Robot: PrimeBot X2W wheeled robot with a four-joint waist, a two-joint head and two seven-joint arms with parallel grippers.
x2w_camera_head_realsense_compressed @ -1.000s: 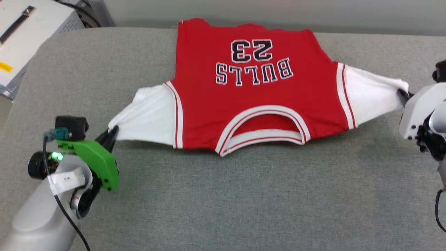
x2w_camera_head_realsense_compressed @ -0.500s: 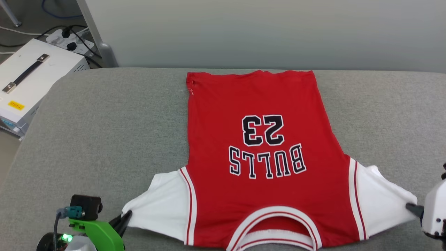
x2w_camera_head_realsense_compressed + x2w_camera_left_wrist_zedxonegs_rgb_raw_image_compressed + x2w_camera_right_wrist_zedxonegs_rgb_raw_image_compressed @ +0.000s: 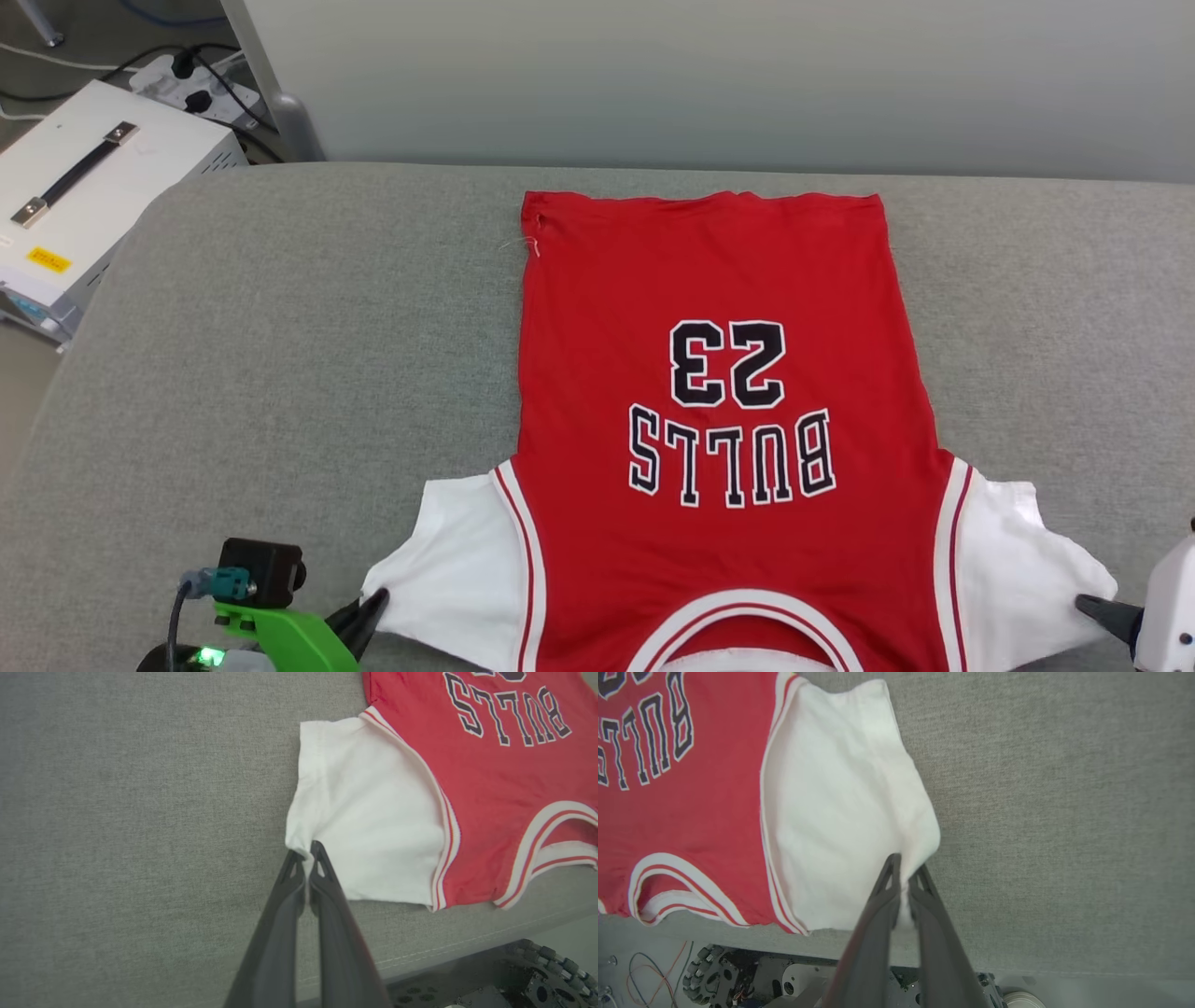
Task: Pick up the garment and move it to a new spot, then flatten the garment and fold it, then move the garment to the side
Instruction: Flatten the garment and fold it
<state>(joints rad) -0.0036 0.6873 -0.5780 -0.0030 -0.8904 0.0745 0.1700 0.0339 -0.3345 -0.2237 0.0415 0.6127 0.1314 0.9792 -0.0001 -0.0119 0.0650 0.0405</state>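
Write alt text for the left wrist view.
The left tool, shut, pinches the corner of the white sleeve of a red garment lying flat on a grey fabric surface. Black, white-outlined lettering BULLS reads upside down at the upper right, and the striped collar lies near the right edge.

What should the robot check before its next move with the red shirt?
1. Left gripper shut on the corner of its white short sleeve: ok.
2. Right gripper shut on the other white short sleeve: not ok, slightly open.
3. Red jersey T-shirt lying flat, black lettering up, on the grey fabric surface: ok.
4. Far red hem straight, not folded under: ok.
5. Sleeves smooth: not ok, puckered at both pinches.
6. Striped collar fully on the surface: ok, though close to the near edge.
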